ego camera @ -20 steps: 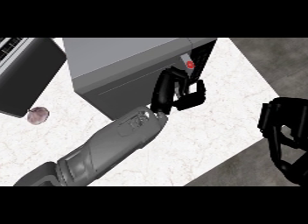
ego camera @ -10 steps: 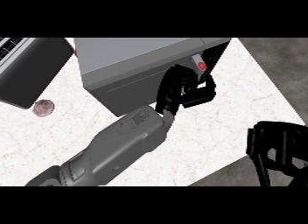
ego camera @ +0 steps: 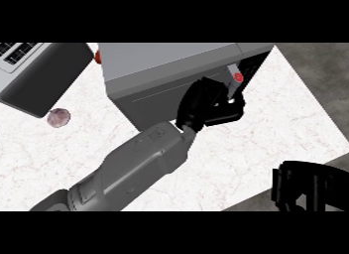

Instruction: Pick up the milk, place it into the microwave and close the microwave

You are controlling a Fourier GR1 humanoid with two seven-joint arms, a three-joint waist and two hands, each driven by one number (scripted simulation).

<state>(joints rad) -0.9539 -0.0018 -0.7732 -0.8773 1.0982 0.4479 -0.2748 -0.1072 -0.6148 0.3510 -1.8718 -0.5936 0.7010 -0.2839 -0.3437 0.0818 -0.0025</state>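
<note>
**Left hand at the handle of the microwave's shut door, no milk carton in view**

White with a red spot, the microwave's door handle shows only as a narrow strip just beside the microwave's (ego camera: 170, 64) right front corner, tilted, its lower part hidden by the hand at it. The left hand (ego camera: 206, 105), black, lies against the microwave's front face, its fingers curled at the door handle. The grey left forearm (ego camera: 134, 166) runs from that hand down and to the left, away from the microwave, toward the lower edge of the view.

Right of the handle, a dark control panel shows at the right of the microwave's front.

The microwave stands on a white marbled counter (ego camera: 280, 124). Left of the microwave, well apart from it, a small round pinkish object (ego camera: 58, 117) lies on the counter, and above that sits a dark grey appliance (ego camera: 38, 74) with vent slots.

Below and right of the microwave, beyond the counter's edge, the right hand (ego camera: 309, 191) shows as a black shape with its fingers curled and nothing in them.
</note>
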